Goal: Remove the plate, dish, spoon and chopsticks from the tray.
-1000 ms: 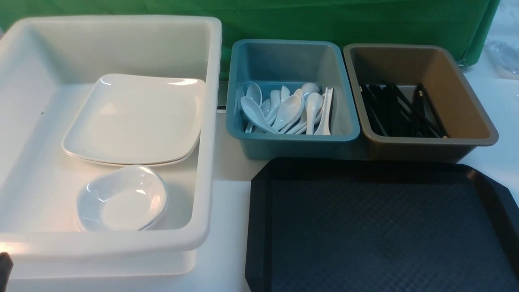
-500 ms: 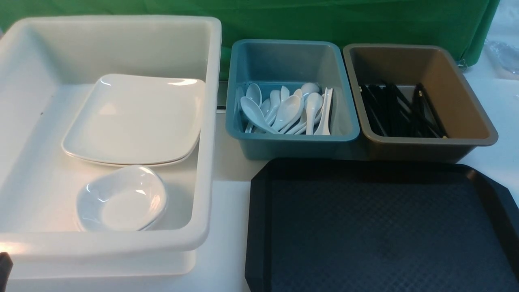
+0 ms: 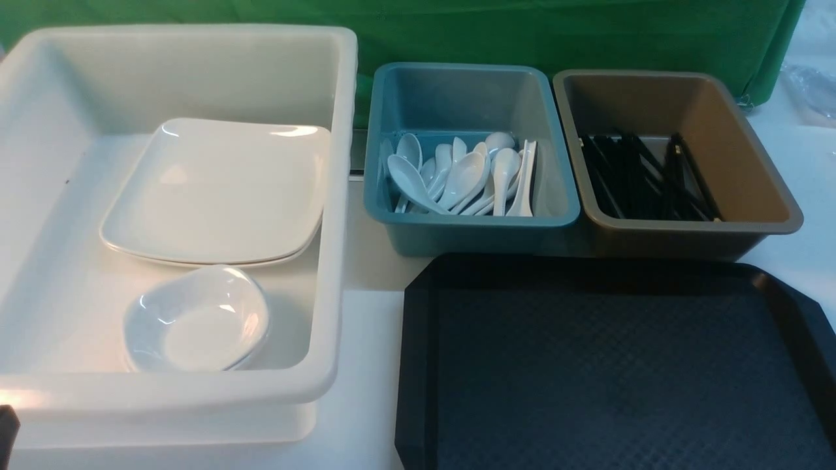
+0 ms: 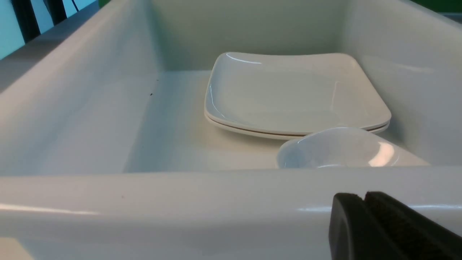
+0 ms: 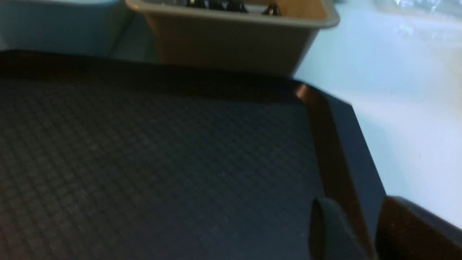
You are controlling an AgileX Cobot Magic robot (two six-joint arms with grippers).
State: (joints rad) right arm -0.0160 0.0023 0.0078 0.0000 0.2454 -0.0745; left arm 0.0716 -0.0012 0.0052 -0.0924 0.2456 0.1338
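Green backdrop, white table; tray (image 3: 614, 372) at 5 o'clock looks bare; plate (image 3: 215, 192) in white tub (image 3: 326, 385) at 9; left gripper (image 4: 364, 200) fingers together; right gripper (image 5: 352, 231) is well above tray, grip unclear; task looks done

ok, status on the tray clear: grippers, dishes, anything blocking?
Left gripper shut, empty, outside white tub. Right gripper is well above tray. Tray bare; plate in tub. No obstructions.
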